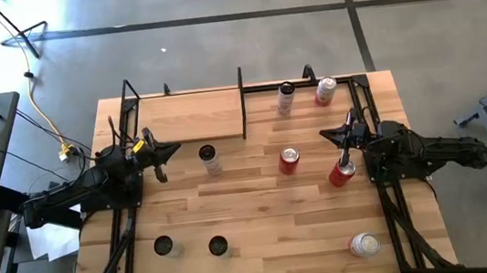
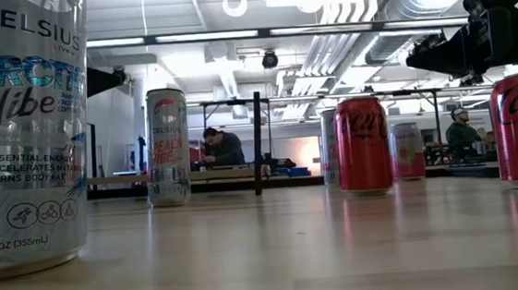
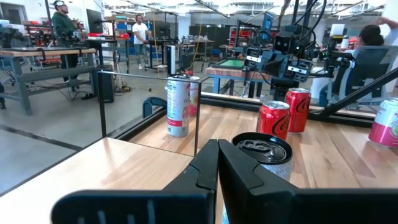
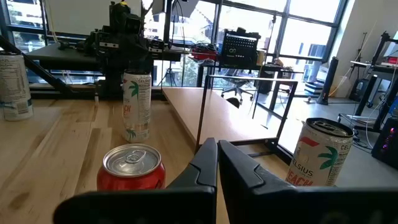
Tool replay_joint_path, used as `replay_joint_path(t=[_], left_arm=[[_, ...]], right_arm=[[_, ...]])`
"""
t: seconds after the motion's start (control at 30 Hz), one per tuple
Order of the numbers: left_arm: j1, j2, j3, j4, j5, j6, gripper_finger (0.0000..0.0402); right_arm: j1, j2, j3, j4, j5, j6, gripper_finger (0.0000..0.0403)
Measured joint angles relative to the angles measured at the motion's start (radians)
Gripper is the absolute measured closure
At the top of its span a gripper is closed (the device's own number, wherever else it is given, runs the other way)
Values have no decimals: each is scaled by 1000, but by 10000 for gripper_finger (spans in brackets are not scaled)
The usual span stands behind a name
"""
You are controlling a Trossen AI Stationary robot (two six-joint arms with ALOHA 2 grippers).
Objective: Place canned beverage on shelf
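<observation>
My left pincer (image 1: pixel 168 151) hung pressed together, gripping nothing, just short of the slim can (image 1: pixel 209 160). Beyond it stood the bare shelf (image 1: pixel 188 116). My right pincer (image 1: pixel 329 133), likewise together, waited. Advancing unopened could topple that can.

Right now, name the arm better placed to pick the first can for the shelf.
Left, probably. The left tool sits beside the white can, close to the shelf, whose board is bare. The right tool is also near a red can, but farther from the shelf. Both tools are shut and empty.
</observation>
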Motion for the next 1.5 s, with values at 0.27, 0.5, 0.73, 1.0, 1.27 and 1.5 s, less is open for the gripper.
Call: replay_joint_path(t=[0.27, 0.5, 0.73, 1.0, 1.27, 1.5], left_arm=[[3, 0, 0, 42, -56, 74, 398], [3, 0, 0, 42, -74, 28, 398], [3, 2, 0, 91, -85, 5, 398], [-20, 82, 86, 121, 118, -103, 401], [-82, 368, 260, 73, 90, -83, 401], [-128, 634, 520, -122, 45, -15, 397]], right_arm=[[0, 0, 0, 0, 0, 0, 403], [0, 0, 0, 0, 0, 0, 403], [0, 0, 0, 0, 0, 0, 403], [0, 0, 0, 0, 0, 0, 403], [0, 0, 0, 0, 0, 0, 403], [0, 0, 0, 0, 0, 0, 403]])
